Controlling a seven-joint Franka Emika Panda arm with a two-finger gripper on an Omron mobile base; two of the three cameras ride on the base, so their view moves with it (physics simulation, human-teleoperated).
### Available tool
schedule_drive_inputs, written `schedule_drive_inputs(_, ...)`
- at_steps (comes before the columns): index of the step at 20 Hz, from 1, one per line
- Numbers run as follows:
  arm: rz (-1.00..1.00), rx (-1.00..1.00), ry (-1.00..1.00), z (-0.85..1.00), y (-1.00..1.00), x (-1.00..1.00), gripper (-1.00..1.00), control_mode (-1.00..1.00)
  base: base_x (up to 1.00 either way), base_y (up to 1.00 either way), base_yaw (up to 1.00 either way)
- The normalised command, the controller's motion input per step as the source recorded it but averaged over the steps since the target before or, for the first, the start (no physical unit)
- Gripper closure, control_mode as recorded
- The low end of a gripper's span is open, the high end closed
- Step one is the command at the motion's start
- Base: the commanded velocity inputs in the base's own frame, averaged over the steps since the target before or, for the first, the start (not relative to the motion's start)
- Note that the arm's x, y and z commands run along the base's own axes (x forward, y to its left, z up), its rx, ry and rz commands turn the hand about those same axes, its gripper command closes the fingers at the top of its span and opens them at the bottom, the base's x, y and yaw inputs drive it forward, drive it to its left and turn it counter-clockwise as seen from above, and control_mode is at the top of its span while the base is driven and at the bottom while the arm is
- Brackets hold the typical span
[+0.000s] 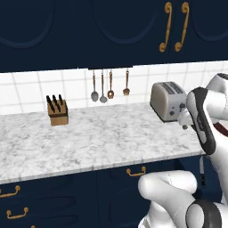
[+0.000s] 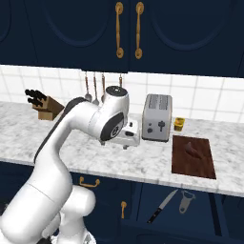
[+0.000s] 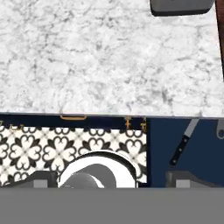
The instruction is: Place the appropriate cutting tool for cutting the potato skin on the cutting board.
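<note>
One peeler [image 2: 186,200] beyond pincer [image 3: 109,177].

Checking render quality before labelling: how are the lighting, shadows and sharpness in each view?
Left base view: even light, soft shadow beside the knife block. Right base view: sharp enough, though the potato barely stands out on the dark cutting board. Hand view: marble counter sharp, no glare.

The arm bends forward, its pincer [image 2: 125,146] hanging downward, empty.
</note>
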Motion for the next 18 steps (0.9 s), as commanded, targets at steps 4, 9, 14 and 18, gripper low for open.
schedule_drive_inputs(4, 0.0, 0.22, 0.23, -0.57, -1.0, -0.55, -1.0, -1.0, 0.0, 0.0, 0.0)
schedule_drive_inputs(9, -0.07, 0.07, 0.16, -0.57, -1.0, -0.65, -1.0, -1.0, 0.0, 0.0, 0.0)
schedule_drive_inputs(14, -0.01, 0.0, 0.04, -0.38, -0.76, -0.11, -1.0, -1.0, 0.0, 0.0, 0.0)
schedule_drive_inputs(18, -0.01, 0.01, 0.13, -0.62, -0.66, 0.05, -1.0, -1.0, 0.0, 0.0, 0.0)
